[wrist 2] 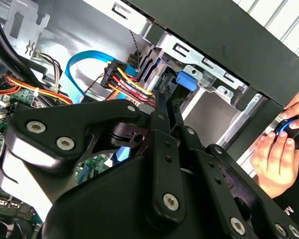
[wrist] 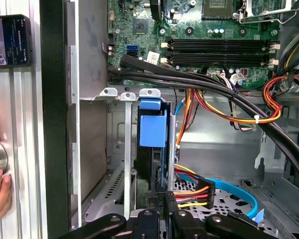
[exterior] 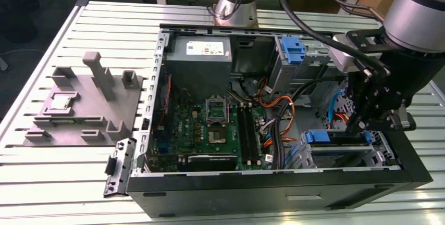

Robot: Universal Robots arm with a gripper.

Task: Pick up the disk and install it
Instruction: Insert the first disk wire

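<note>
Slatted metal table point(exterior: 83, 183) is carrying an open case point(exterior: 278, 194). Gripper point(wrist: 162, 199) is hanging just behind the disk point(wrist: 153, 127), narrow fingers pinching its rear edge. Disk is sitting edge-on in the bay ahead, aligned with the rails.

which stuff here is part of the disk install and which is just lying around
Job:
- disk, upright in the drive bay
- drive bay
- gripper, at the disk's end

Lying about:
- grey stand
- phone
- power supply
- person's hand
</note>
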